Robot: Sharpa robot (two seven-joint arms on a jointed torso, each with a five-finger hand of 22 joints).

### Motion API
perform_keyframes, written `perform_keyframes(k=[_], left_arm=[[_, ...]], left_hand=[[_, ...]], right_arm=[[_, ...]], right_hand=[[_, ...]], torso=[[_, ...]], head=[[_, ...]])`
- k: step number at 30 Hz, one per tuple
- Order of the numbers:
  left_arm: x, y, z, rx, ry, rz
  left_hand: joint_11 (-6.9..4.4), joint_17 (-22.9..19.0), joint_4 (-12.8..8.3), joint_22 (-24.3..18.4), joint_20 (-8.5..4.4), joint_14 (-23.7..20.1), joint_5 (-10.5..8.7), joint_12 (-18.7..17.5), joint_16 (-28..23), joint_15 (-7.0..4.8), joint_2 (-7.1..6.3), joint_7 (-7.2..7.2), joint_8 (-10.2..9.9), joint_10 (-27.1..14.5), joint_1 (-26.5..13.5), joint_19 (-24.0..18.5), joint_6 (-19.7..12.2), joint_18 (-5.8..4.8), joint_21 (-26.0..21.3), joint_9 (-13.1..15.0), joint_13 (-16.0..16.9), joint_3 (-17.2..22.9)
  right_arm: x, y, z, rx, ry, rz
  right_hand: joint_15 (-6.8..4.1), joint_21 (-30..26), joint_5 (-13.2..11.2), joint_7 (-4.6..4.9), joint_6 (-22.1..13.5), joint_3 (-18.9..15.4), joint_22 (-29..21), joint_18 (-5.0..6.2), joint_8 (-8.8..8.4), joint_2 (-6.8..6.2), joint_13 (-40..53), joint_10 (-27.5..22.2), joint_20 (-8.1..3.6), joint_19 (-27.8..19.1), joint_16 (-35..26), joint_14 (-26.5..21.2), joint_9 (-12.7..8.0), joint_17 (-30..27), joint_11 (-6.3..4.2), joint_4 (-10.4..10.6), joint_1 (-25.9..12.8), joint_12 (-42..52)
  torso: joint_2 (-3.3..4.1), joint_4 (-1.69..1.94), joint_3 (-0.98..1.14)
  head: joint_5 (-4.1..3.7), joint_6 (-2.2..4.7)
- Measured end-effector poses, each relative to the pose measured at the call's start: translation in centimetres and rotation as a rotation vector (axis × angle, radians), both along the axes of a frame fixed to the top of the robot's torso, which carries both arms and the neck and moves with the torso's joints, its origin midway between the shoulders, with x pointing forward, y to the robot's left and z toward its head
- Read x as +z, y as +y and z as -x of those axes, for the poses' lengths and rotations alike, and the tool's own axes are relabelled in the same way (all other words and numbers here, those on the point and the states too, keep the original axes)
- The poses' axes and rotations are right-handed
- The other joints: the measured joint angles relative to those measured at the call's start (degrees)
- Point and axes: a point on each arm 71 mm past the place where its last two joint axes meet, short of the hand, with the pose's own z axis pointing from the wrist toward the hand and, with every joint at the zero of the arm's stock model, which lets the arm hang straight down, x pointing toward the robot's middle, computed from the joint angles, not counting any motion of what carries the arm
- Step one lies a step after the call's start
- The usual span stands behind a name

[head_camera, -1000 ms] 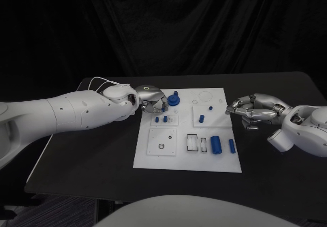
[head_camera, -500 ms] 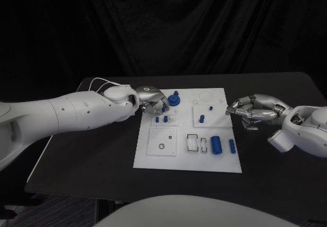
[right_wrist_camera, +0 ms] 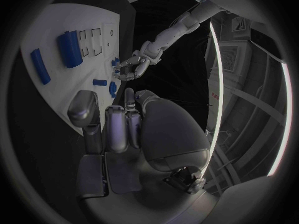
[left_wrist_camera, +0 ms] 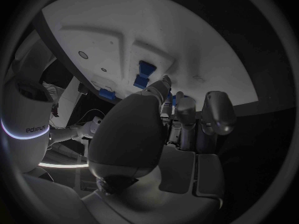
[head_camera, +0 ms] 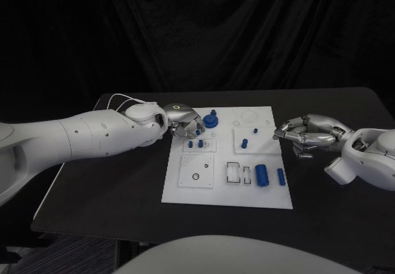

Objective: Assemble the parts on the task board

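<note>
Almost nothing has moved over the last second. The left hand [head_camera: 186, 125] still sits at the upper-left corner of the white task board [head_camera: 227, 197], fingers curled beside the blue round knobbed part [head_camera: 212, 120]; I cannot tell if it grips anything. The right hand [head_camera: 306, 133], curled and empty, has stayed still beside the board's right edge, so assembly looks stalled.

Task board [head_camera: 185, 185] white; parts [head_camera: 261, 174] blue; table [head_camera: 107, 188] black; left robot hand [head_camera: 186, 123] silver; right robot hand [head_camera: 306, 134] silver.
</note>
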Motion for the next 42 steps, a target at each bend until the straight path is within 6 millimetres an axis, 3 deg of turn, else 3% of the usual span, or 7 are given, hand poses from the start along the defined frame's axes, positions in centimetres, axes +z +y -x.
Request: perform_keyframes(k=[15, 22, 27, 31, 36, 38, 42], left_arm=[[0.7, 4.6, 0.0, 0.115, -0.093, 0.009], [2.2, 7.5, 1.8, 0.155, -0.198, 0.109], [3.4, 7.6, 3.3, 0.144, -0.219, 0.288], [4.0, 7.3, 4.1, 0.139, -0.151, 0.473], [4.3, 6.3, 4.6, 0.154, 0.027, 0.746], [4.3, 5.7, 4.8, 0.167, 0.112, 0.85], [4.4, 4.6, 5.5, 0.192, 0.292, 1.057]], left_hand=[[-0.01, -0.47, -0.16, 0.0, 0.0, -0.21, 0.39, 0.53, -0.13, 0.05, -0.23, 0.23, 0.29, 0.41, 0.24, 0.0, -0.16, 0.0, -0.15, -0.19, -0.05, -0.16], [-0.36, -11.63, 0.47, 0.0, 0.41, -8.79, 2.04, 2.47, -7.31, 0.17, -1.13, 1.05, 0.52, -6.27, 1.13, -5.85, 0.89, 1.97, -11.98, -0.65, 0.34, -0.56], [-0.36, -20.49, 3.96, -0.77, 2.34, -21.51, 2.97, 7.41, -17.72, 2.55, -1.0, 2.27, 0.52, -13.24, 0.61, -18.91, 1.06, 4.96, -34.67, -1.53, 1.32, -1.78], [0.67, -26.04, 5.59, -2.8, 4.09, -29.56, 5.13, 11.32, -29.28, 5.46, 0.69, 3.1, 0.21, -16.6, 1.19, -29.55, 0.46, 4.97, -44.07, -2.56, 0.99, -3.03], [3.49, -34.37, 6.68, -10.39, 4.49, -47.63, 6.7, 9.86, -43.84, 8.39, 4.85, 5.69, 0.45, -20.73, -4.02, -50.36, -2.22, 1.74, -59.22, -5.73, -4.07, -7.15], [3.92, -38.17, 7.46, -14.33, 4.4, -52.55, 8.05, 7.71, -48.94, 9.02, 5.92, 6.44, 0.45, -22.39, -5.3, -56.48, -4.24, 1.76, -60.79, -7.75, -7.0, -8.62], [4.08, -46.73, 8.14, -31.86, 4.78, -62.85, 14.45, 0.5, -60.56, 9.48, 9.33, 7.81, 0.0, -27.07, -8.45, -67.28, -9.25, 0.86, -61.39, -13.29, -14.74, -14.14]], right_arm=[[0.0, -0.3, 0.1, -0.002, 0.003, 0.003], [0.4, -0.8, 0.0, -0.017, -0.013, 0.009], [0.8, -0.8, -0.5, -0.026, -0.03, 0.015], [1.5, -0.4, -1.5, -0.023, -0.063, 0.033], [2.3, -0.1, -2.8, -0.007, -0.137, 0.098], [2.5, -0.1, -3.2, 0.0, -0.167, 0.131], [2.8, 0.1, -3.7, 0.025, -0.237, 0.206]], right_hand=[[0.0, -0.78, 0.0, 0.0, 0.0, 0.39, -0.42, 0.0, 0.0, -0.54, 0.0, -0.42, 0.2, -0.6, -0.4, 0.0, 0.06, -0.4, -0.01, -0.39, 0.54, -0.41], [0.0, -1.76, -0.01, 0.0, 0.0, 0.47, -0.85, 0.0, 0.0, -0.99, -0.03, -1.04, 0.21, -1.01, -0.91, 0.0, 0.14, -1.09, 0.01, -0.83, 0.99, -0.65], [0.0, -2.24, -0.01, 0.01, 0.0, 0.59, -1.15, -0.01, 0.0, -1.22, -0.22, -1.44, 0.35, -1.15, -1.38, 0.0, 0.22, -1.49, -0.01, -1.24, 1.22, -0.88], [0.12, -3.34, -0.01, 0.01, 0.01, 0.6, -1.7, 0.06, 0.0, -1.71, -1.08, -2.36, 0.3, -1.97, -2.21, -0.12, 0.46, -2.36, 0.06, -1.77, 1.71, -1.25], [0.41, -5.76, -1.21, 0.02, 0.01, 0.62, -3.0, 0.94, 0.0, -2.36, -3.43, -4.76, 0.45, -3.34, -3.83, -1.03, 0.68, -4.22, 0.19, -2.7, 2.35, -2.46], [0.51, -6.68, -1.62, 0.02, 0.01, 0.79, -3.46, 0.93, -0.01, -2.7, -6.2, -7.36, 0.59, -3.75, -4.31, -1.37, 0.76, -4.87, 0.28, -3.02, 2.7, -3.83], [1.22, -10.2, -1.95, 0.44, 0.06, 1.2, -5.15, 1.31, -0.18, -3.32, -13.63, -14.42, 1.05, -6.61, -7.3, -4.3, 0.84, -8.3, 0.87, -3.6, 3.31, -7.89]], torso=[[0.04, 0.02, 0.0], [0.03, -0.01, -0.04], [0.03, -0.08, -0.1], [0.04, -0.01, -0.18], [0.08, 0.35, -0.55], [0.07, 0.45, -0.71], [-0.15, 0.64, -0.99]], head=[[-0.05, 0.0], [-0.49, 0.0], [-0.74, 0.0], [-1.33, 0.0], [-1.93, 1.02], [-2.22, 1.53], [-3.04, 2.53]])
